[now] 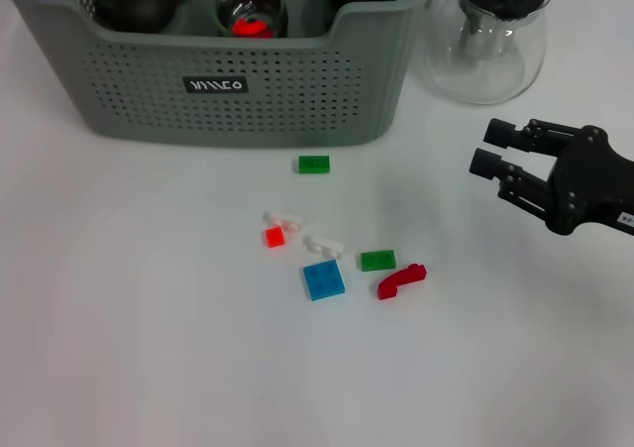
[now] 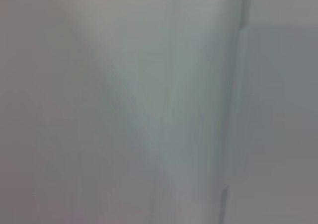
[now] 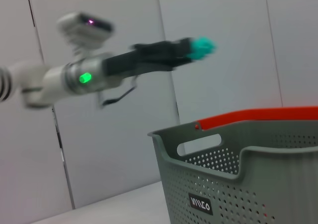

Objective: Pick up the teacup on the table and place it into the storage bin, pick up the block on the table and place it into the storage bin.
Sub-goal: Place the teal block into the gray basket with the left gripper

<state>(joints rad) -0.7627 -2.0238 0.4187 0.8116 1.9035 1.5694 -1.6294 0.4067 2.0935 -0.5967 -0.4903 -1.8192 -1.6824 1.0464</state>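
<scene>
Several small blocks (image 1: 324, 280) lie on the desk (image 1: 129, 298), well left of the open right hand (image 1: 482, 147). Only the right wrist view shows the left hand (image 3: 201, 47) raised high above the storage bin (image 3: 233, 184); I cannot tell its grip.

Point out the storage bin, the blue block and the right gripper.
storage bin (image 1: 149, 95): head view, front perforated wall.
blue block (image 1: 324, 280): head view, middle of its top face.
right gripper (image 1: 490, 148): head view, between its two fingertips.
</scene>
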